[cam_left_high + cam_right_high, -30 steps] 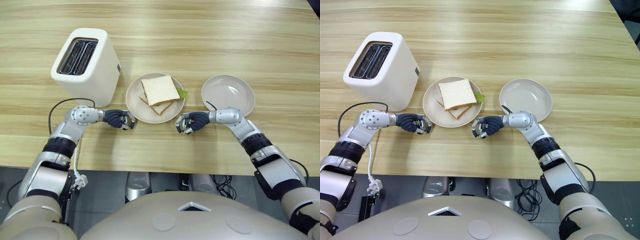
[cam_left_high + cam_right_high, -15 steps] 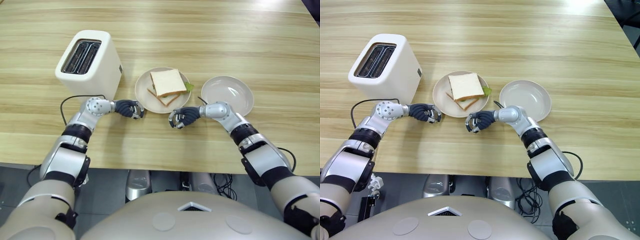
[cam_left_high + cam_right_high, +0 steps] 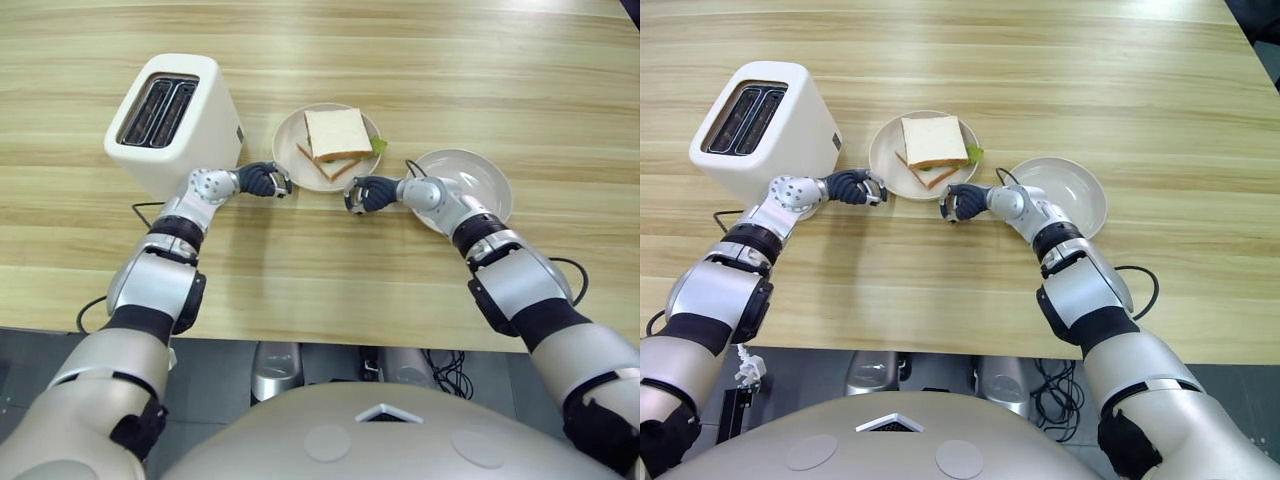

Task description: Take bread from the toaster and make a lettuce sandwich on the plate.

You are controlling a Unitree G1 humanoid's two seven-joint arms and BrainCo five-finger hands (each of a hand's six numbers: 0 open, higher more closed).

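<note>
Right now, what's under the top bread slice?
A second slice, offset toward the robot, and lettuce poking out on the right. The rest of the lettuce is covered.

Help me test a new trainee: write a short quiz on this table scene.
1. True or false: the sandwich lies on the plate beside the toaster.
2. What does the right hand hold? A a slice; B a fork; C nothing.
3. Fill in: green ___ pokes out at the sandwich's right edge.
Key: 1 true; 2 C; 3 lettuce.
</note>
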